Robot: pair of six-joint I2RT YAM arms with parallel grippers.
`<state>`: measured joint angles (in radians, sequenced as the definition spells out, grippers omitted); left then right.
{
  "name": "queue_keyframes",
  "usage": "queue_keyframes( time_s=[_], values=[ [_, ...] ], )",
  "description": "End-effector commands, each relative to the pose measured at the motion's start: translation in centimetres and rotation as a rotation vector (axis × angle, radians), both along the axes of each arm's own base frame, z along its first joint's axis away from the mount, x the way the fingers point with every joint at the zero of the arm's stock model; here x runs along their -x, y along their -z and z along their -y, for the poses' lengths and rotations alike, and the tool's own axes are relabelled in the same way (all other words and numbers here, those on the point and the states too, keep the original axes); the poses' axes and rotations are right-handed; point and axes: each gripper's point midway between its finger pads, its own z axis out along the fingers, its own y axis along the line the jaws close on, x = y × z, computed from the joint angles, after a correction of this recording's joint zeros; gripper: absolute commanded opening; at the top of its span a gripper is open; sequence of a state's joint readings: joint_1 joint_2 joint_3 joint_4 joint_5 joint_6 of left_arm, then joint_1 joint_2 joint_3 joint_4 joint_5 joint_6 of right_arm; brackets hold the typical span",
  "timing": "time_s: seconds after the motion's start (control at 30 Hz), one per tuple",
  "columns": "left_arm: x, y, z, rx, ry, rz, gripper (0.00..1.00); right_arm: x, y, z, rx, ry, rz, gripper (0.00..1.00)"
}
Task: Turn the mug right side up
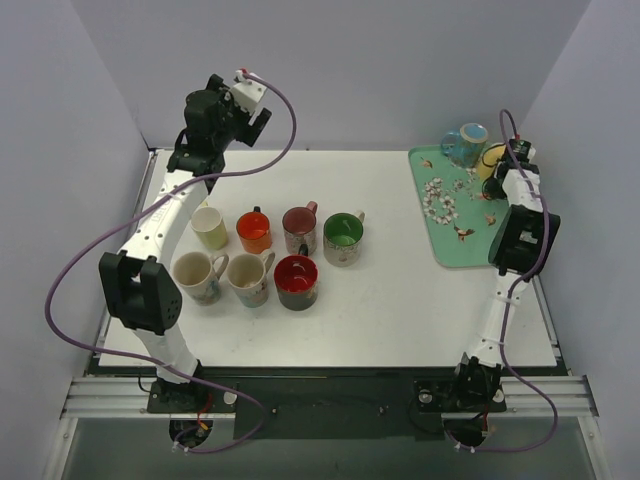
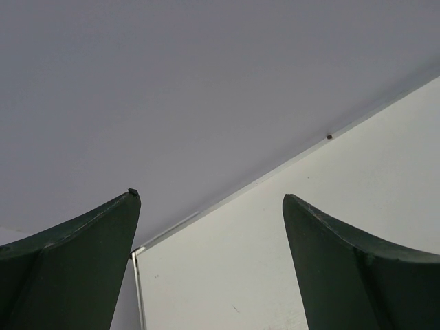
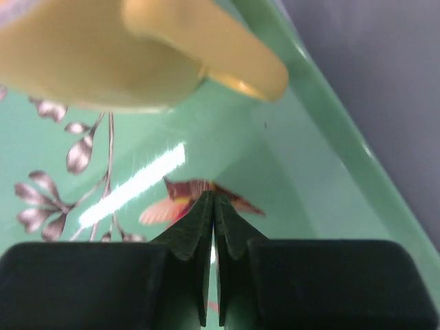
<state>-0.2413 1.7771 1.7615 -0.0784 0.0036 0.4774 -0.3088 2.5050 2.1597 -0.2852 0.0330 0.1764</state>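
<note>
A yellow mug (image 1: 489,160) rests on the green tray (image 1: 450,245) at the far right, partly hidden by my right arm. In the right wrist view the yellow mug (image 3: 96,55) fills the top, its handle (image 3: 227,62) pointing right; which way up it stands I cannot tell. My right gripper (image 3: 213,196) is shut and empty, just short of the mug, low over the tray (image 3: 323,137). It shows in the top view (image 1: 503,172). A blue mug (image 1: 465,143) stands upside down at the tray's back. My left gripper (image 1: 262,120) is open and empty (image 2: 210,196), raised at the back left.
Several upright mugs stand on the table's left half: cream (image 1: 209,227), orange (image 1: 254,231), dark red (image 1: 299,229), green (image 1: 342,238), two white ones (image 1: 197,276) (image 1: 248,278) and red (image 1: 296,282). Walls close in the back and sides.
</note>
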Motion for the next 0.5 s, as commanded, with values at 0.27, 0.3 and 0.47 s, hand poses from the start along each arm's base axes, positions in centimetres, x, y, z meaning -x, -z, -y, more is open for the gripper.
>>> queue_keyframes(
  time_s=[0.27, 0.3, 0.47],
  values=[
    [3.6, -3.5, 2.8, 0.035, 0.150, 0.086, 0.95, -1.2, -10.2, 2.0, -0.136, 0.095, 0.297, 0.75],
    [3.7, -4.2, 2.9, 0.042, 0.151, 0.115, 0.95, -1.8, -10.7, 2.6, -0.164, 0.130, 0.336, 0.75],
    [4.0, -3.8, 2.7, 0.043, 0.140, 0.111, 0.95, -5.8, -11.9, 4.0, -0.431, 0.292, 0.641, 0.77]
  ],
)
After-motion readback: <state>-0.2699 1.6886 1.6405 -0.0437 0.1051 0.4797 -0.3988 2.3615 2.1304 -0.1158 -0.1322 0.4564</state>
